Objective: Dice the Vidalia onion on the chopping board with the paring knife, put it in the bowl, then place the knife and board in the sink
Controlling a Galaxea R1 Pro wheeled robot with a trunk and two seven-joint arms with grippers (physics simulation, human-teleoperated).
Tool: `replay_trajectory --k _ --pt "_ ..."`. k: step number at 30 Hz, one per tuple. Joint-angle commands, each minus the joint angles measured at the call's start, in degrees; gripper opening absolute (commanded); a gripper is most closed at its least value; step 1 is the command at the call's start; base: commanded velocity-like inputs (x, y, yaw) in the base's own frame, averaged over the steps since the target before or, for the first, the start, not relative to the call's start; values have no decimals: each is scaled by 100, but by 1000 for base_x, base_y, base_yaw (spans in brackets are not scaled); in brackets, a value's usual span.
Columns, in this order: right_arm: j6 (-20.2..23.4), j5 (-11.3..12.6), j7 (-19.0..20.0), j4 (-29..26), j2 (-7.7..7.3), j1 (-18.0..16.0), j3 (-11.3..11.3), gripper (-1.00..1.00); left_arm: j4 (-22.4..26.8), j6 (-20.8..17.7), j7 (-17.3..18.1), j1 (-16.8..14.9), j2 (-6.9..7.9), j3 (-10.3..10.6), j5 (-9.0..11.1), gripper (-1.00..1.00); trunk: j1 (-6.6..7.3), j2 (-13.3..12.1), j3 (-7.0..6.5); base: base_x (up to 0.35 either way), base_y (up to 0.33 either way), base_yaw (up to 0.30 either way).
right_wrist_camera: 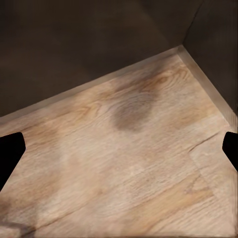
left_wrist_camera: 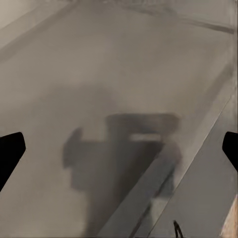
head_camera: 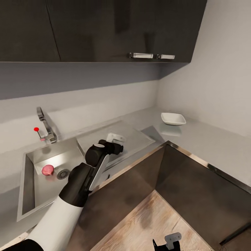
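The left gripper hangs over the drainboard, fingers spread wide and empty. The onion lies in the sink beside the drain, well off to that gripper's left; the bowl sits on the countertop to its right. The right gripper, also wide and empty, faces the wooden floor.

— How much room was there over the sink?

— The basin lay open at the lower left of the head view. Only the onion sat in it, just beside the drain. The faucet rose behind the basin's back rim, toward the upper left.

— And the drainboard?

— Bare and flat, but the left arm reached across the basin's near corner, with its gripper over the board's middle.

— Farther right?

— The countertop ran clear to the corner, broken only by the bowl at centre right. Dark wall cabinets overhung everything along the top.

— Below?

— The right gripper hung low over open wooden floor, hemmed by dark cabinet fronts.
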State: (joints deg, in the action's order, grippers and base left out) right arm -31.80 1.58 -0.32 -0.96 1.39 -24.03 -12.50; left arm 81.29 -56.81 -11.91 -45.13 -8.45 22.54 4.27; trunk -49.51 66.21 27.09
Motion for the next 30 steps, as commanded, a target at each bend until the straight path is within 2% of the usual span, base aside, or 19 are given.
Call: replay_trajectory --k 1,22,30 --pt "-19 18 -3 8 1 -6 -25 100 10 -23 -48 -4 0 5 50 100 22 -38 -19 0 0 -228" --pt "-19 18 -3 8 2 -6 -28 100 29 -23 -47 -4 -7 5 57 100 484 -880 -533 0 0 -229" --pt "-19 18 -7 8 2 -6 -25 100 22 -23 -48 -4 -7 5 57 100 659 -1201 -715 0 0 -116"
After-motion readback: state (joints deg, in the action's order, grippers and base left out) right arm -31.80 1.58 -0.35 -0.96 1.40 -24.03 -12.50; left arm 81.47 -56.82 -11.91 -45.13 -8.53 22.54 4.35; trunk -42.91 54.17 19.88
